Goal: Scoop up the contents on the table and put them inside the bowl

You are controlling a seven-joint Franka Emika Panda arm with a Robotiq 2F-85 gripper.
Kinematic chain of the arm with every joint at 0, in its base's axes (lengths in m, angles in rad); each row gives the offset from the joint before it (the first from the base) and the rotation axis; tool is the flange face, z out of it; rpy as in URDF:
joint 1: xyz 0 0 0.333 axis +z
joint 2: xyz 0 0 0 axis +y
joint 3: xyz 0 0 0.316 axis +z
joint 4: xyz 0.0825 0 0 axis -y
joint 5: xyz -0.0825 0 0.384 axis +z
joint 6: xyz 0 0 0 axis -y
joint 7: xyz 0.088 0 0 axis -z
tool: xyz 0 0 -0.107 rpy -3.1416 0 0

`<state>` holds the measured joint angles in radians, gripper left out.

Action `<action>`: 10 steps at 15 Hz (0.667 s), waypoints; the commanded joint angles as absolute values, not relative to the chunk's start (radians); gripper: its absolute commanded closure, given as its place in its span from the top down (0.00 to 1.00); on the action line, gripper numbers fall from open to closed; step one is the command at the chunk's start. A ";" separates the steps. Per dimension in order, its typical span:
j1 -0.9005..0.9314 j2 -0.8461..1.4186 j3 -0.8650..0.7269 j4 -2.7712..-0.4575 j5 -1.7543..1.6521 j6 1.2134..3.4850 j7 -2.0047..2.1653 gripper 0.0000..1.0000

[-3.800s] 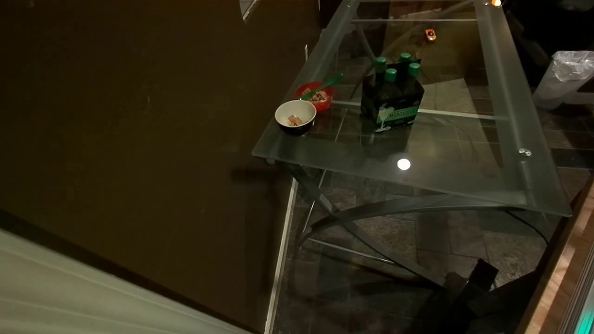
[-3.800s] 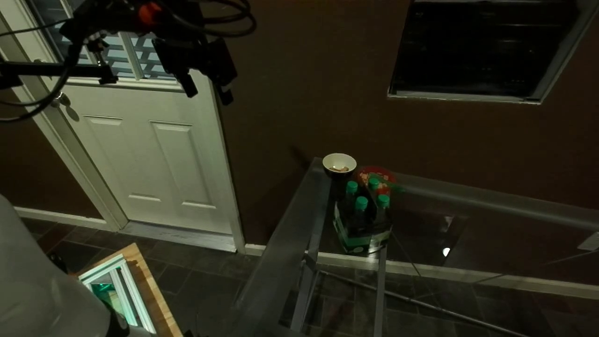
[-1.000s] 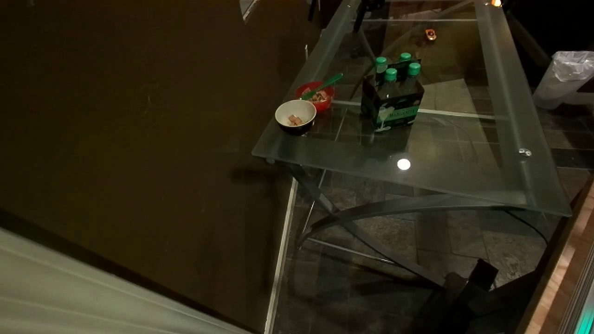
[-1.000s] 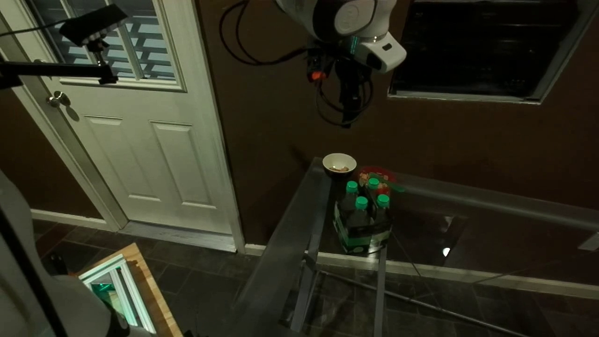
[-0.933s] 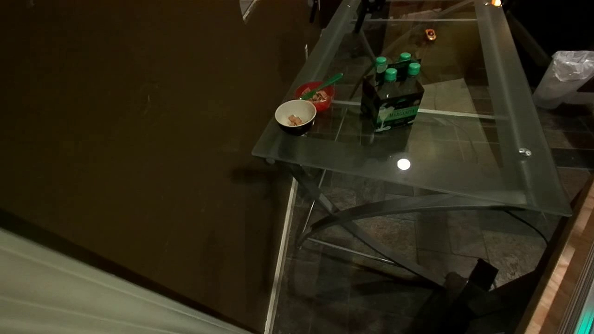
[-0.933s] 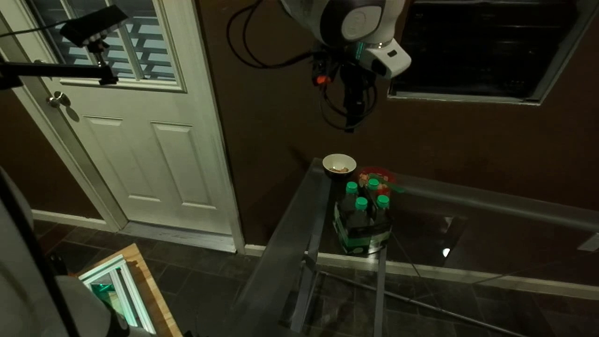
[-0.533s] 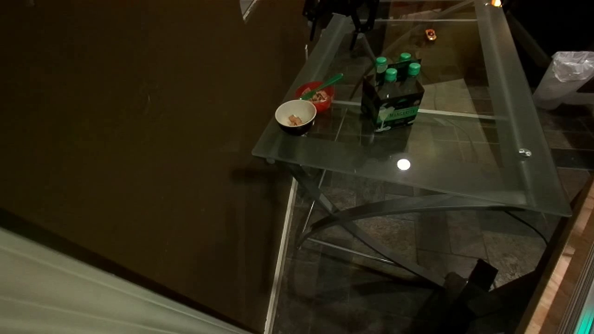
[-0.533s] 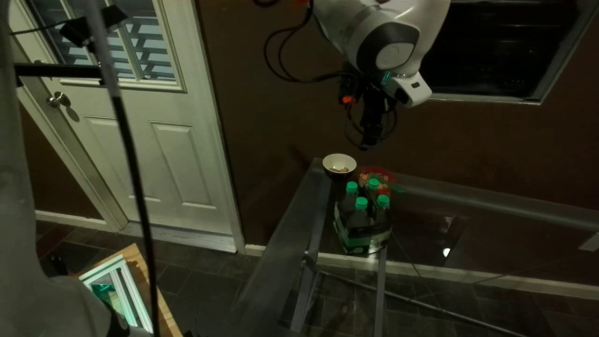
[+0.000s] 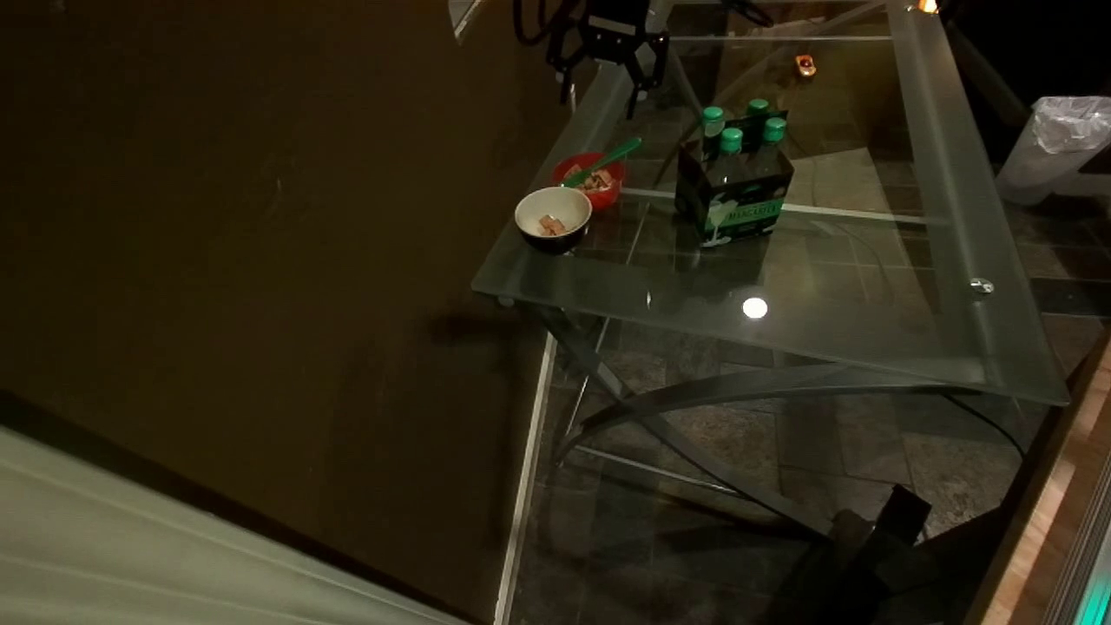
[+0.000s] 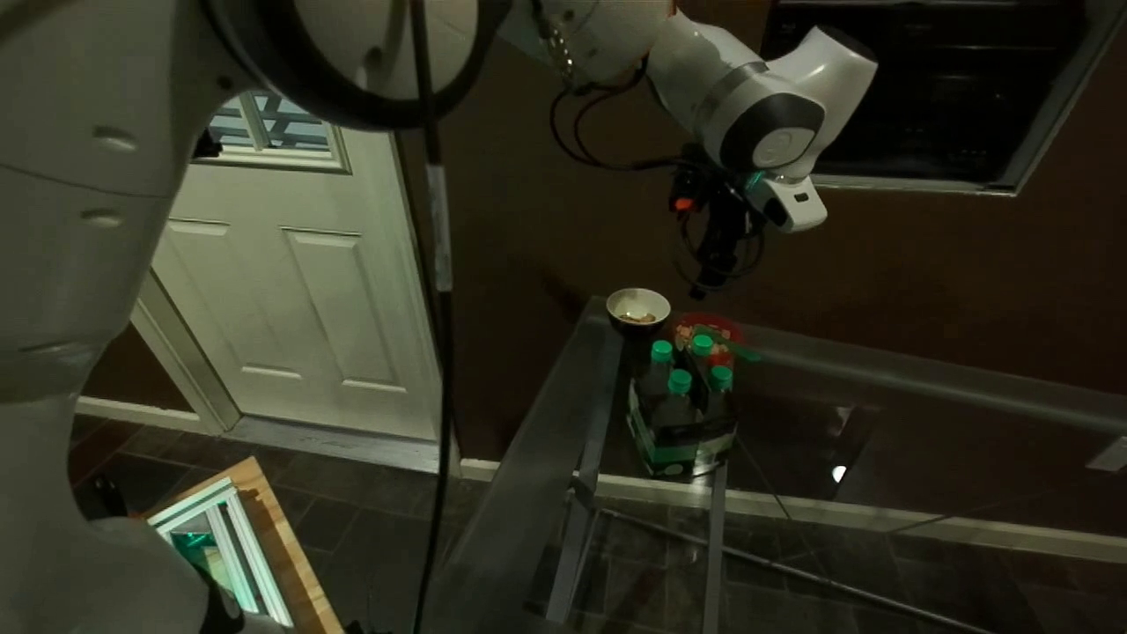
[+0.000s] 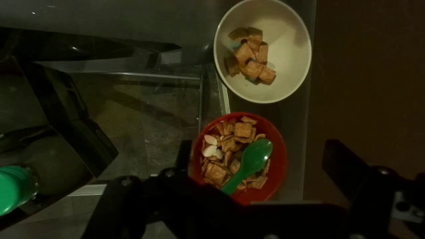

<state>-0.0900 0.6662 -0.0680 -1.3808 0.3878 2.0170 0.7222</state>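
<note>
While the pincer (image 9: 599, 104) hangs above and near the red bowl (image 11: 279, 159), its fingers (image 11: 342, 166) spread wide with nothing in their grasp, we judge that no load is yet in hand. In the wrist view, the green spoon (image 11: 252, 159) lies across the cereal (image 11: 215, 173) in the red bowl, scoop toward 2 o'clock, handle toward 7, where the pincer's dark parts hide its end. At 12 o'clock from the red bowl, just beside it, stands the bowl (image 11: 289, 63) to be filled; we note a small heap of brown pieces (image 11: 254, 68) already in it, and a larger store of cereal in the red bowl. We therefore read the task as partly done: taking the spoon, loading it and tipping it out are left, though how much is enough we cannot tell.

In an exterior view, we find both bowls near the wall-side edge of the table (image 9: 868, 330), the corner lying between 7 and 8 o'clock from the bowl. The wall (image 9: 304, 217) bounds movement at 9 o'clock and the bottle pack (image 9: 738, 204) at 3; we judge the table's glass toward 4 o'clock the roomier way in.
</note>
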 commanded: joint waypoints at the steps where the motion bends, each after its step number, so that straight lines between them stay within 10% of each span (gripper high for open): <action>1: -0.122 0.783 -0.072 -1.226 0.401 1.947 0.780 1.00; 10: -0.150 0.823 -0.072 -1.218 0.386 1.958 0.787 1.00</action>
